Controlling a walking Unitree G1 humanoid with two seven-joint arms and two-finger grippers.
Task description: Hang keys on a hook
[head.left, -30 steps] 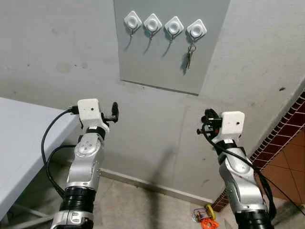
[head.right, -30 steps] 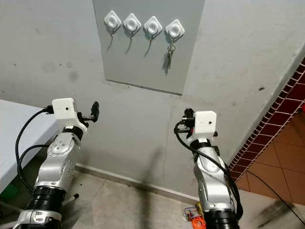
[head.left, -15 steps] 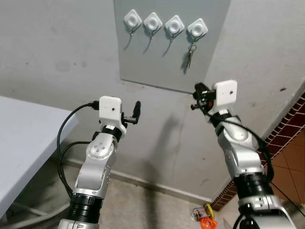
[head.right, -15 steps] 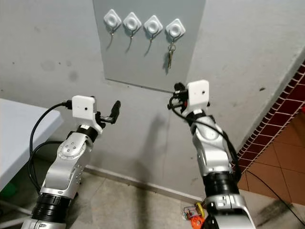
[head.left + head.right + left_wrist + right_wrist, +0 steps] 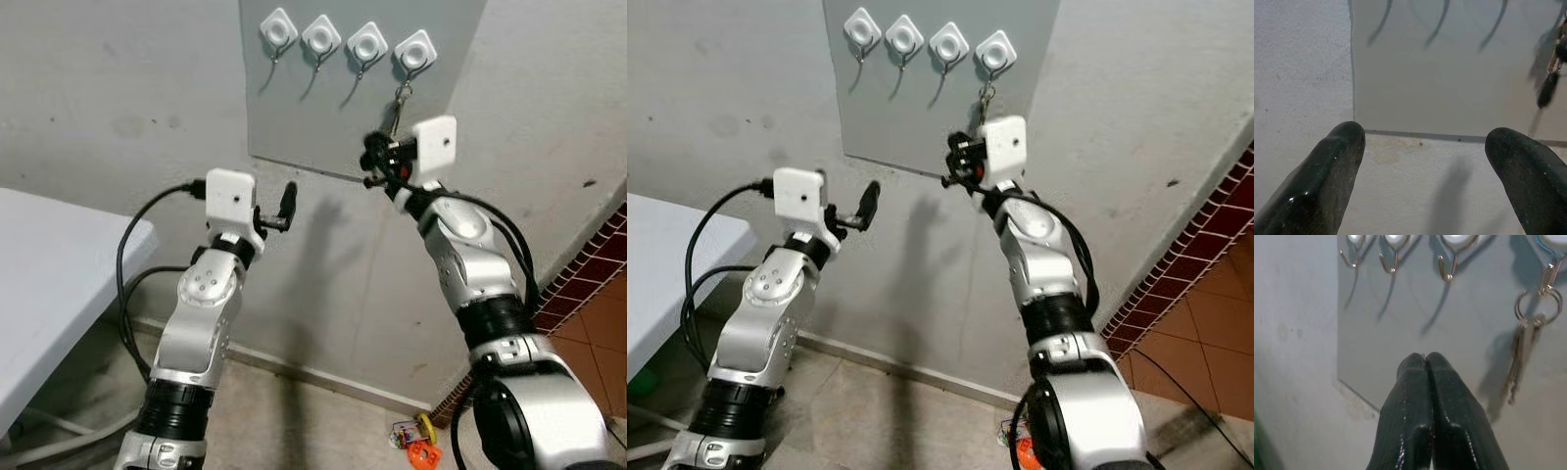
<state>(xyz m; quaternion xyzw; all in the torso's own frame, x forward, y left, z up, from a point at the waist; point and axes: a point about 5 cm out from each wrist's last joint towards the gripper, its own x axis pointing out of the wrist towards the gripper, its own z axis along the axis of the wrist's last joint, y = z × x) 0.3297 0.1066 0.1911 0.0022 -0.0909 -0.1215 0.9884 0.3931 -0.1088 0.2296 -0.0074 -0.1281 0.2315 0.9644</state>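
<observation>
Keys on the rightmost hook, partly behind the pressed-together right claw; left claw spread.

right end effector raised near keys

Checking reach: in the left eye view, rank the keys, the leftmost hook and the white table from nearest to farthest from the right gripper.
1. Keys, just above the right gripper, on the rightmost hook.
2. Leftmost hook, up and to its left.
3. White table, far left and lower.
</observation>
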